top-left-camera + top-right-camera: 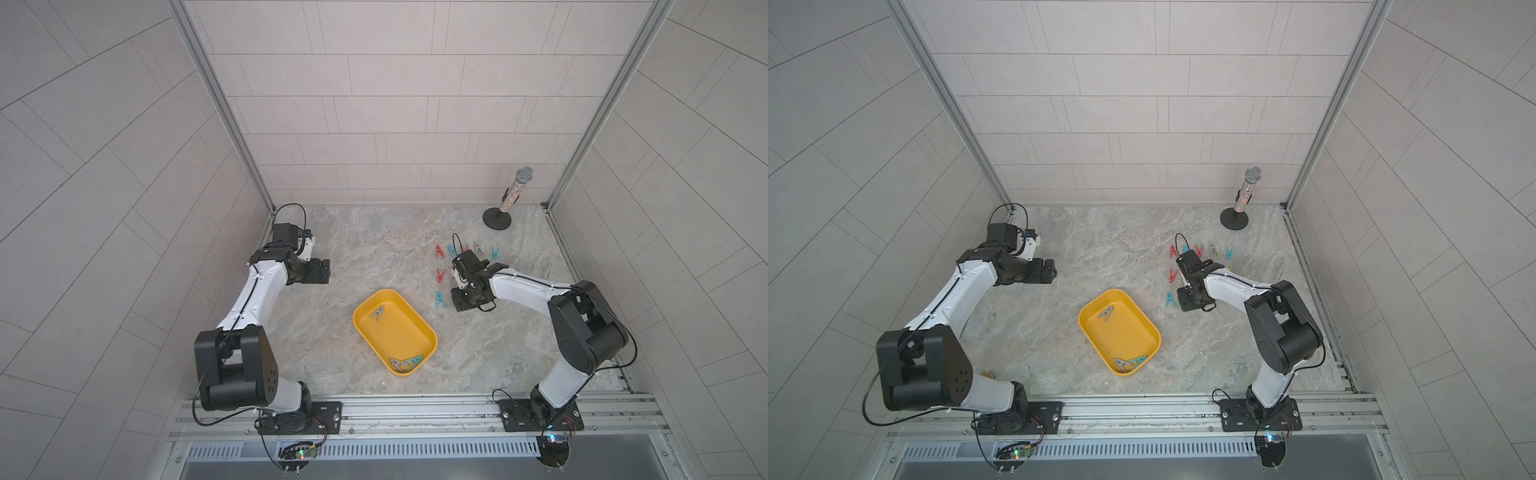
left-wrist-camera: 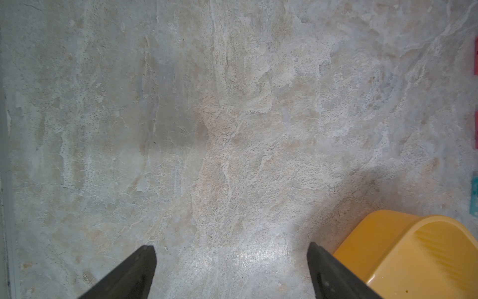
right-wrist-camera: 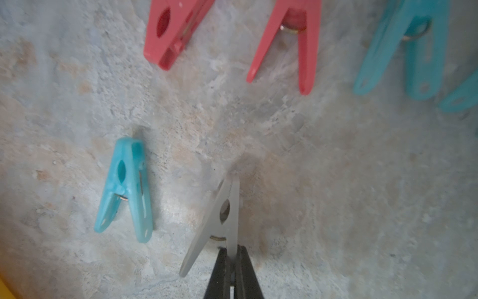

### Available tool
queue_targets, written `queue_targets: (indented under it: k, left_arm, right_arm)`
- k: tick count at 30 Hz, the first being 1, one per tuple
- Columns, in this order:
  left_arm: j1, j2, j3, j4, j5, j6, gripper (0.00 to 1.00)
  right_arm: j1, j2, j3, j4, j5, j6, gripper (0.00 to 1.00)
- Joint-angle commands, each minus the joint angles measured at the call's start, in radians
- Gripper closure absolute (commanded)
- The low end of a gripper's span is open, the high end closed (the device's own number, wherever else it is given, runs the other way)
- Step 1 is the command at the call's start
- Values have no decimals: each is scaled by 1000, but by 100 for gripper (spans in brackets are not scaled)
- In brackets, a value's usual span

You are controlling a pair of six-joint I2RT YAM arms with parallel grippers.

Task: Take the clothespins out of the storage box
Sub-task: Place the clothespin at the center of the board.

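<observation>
The right fingers (image 3: 244,269) are clamped together on one leg of a grey clothespin (image 3: 219,214). Its other leg splays free to one side, and its nose points straight away from the fingertips toward the stone-patterned surface (image 3: 336,181). Whether the nose touches cannot be told. On the free leg's side of these fingers, just beside the held pin, a pale teal clothespin (image 3: 126,191) lies flat. Farther out beyond the fingertips lie a red clothespin (image 3: 176,31), a second red clothespin (image 3: 289,38) and, off toward the other side, a darker teal clothespin (image 3: 408,51).

The left fingers (image 2: 139,269) stand wide apart with nothing between them, over bare surface. A corner of the yellow storage box (image 2: 403,248) sits just outside one of them.

In both top views the storage box (image 1: 399,332) (image 1: 1123,332) lies between the two pairs of fingers, well apart from each and nearer the arm bases. A lone grey pin (image 1: 377,313) rests at its end closer to the fingers. A small pile of grey and teal pins (image 1: 405,363) sits in the corner farthest from them. A glittery microphone (image 1: 513,191) stands upright on a round base, well beyond the right fingers.
</observation>
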Motion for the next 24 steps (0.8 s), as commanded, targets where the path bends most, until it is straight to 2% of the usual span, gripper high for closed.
queue_targets:
  k: [1,16,24]
  left_arm:
    - [7,-15,-7,-3,2,-3,1]
    - [8,-14,-6,-3,2,-3,1]
    - [6,-16,-6,-3,3,-3,1]
  right_arm:
    - [-5,18,-6,6,16,-10,96]
    - [-6,9,-26,9,16,-6,81]
    - [-5,-63,-23,-16,10,0,74]
